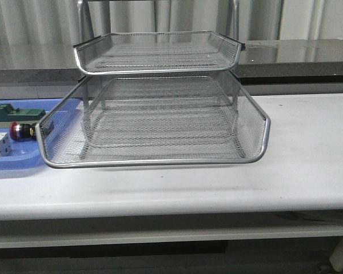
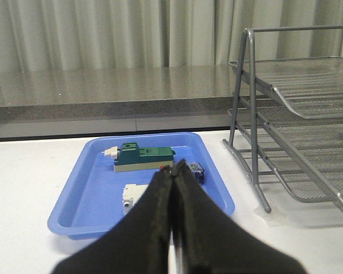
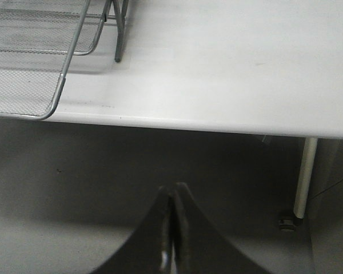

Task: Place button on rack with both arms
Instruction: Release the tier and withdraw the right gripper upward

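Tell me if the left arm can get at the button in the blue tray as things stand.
Probably yes. The left gripper, shut, points at the blue tray, where the button lies uncovered beside the green block and white block. The rack stands off to the side.

1. In the front view the blue tray (image 1: 23, 160) runs off the left edge, and the rack (image 1: 160, 131) covers its right end.
2. The button (image 1: 23, 131) is mostly clear of the rack's mesh corner there.
3. From the left wrist, the left gripper (image 2: 172, 171) blocks most of the button (image 2: 195, 171) and part of the white block (image 2: 131, 197).
4. The top of the rack's frame is cropped in the front view.
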Motion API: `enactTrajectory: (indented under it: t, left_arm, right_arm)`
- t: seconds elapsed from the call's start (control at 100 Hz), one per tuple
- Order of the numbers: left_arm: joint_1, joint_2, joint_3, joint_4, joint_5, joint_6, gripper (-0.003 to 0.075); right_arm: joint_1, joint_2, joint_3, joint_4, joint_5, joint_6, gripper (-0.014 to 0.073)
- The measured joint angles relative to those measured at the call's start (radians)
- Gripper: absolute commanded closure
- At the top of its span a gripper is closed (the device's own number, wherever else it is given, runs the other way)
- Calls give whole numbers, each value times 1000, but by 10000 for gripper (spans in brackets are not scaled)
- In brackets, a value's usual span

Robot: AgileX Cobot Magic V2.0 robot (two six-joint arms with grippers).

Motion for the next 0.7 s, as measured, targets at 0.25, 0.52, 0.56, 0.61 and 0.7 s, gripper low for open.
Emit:
enactTrajectory:
  t: [0.25,0.52,0.56,0.61,0.7]
  left_arm:
    - [0,0,0,0,0,0,741]
    - [0,0,0,34,0,0,741]
    - [0,0,0,37,0,0,741]
    - [0,0,0,38,0,0,741]
    - [0,0,0,41,0,0,741]
  right_arm:
    - [0,0,0,0,0,0,664]
    - [0,0,0,0,0,1,664]
    - [0,0,0,0,0,1,664]
    - [0,0,0,0,0,1,664]
    - [0,0,0,0,0,1,664]
